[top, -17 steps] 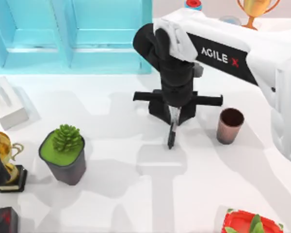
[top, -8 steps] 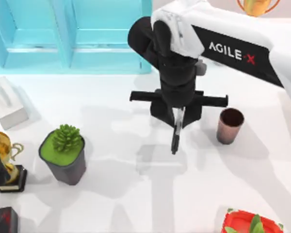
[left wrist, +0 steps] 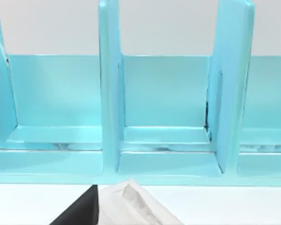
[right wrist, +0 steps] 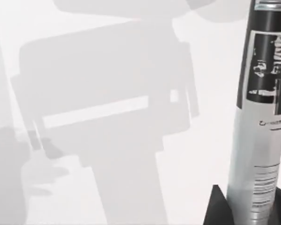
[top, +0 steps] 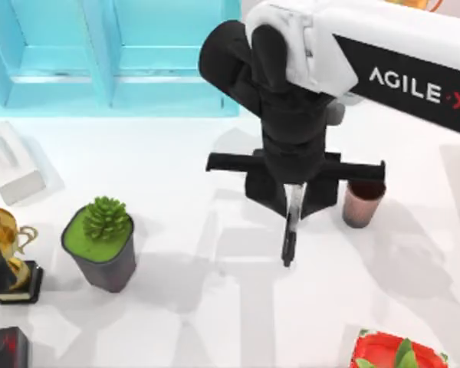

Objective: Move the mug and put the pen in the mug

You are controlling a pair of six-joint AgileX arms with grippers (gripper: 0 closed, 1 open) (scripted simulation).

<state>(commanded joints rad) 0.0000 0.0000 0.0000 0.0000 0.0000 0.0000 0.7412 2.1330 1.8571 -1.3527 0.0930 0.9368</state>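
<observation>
right gripper [top: 293,201] holding the pen [top: 290,230] above the table [top: 184,192], just left of the mug [top: 362,203]

its fingers are clamped on the pen's upper barrel, so the pen hangs tip-down with its labelled barrel [right wrist: 262,117] clear of the surface. the mug stands upright beside it, partly under the gripper's crossbar. the left arm is parked facing the turquoise shelf [left wrist: 168,117].

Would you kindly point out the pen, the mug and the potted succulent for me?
pen [top: 290,234]: top view, lower barrel below the gripper.
mug [top: 359,208]: top view, copper-brown side wall.
potted succulent [top: 105,217]: top view, green rosette.
</observation>
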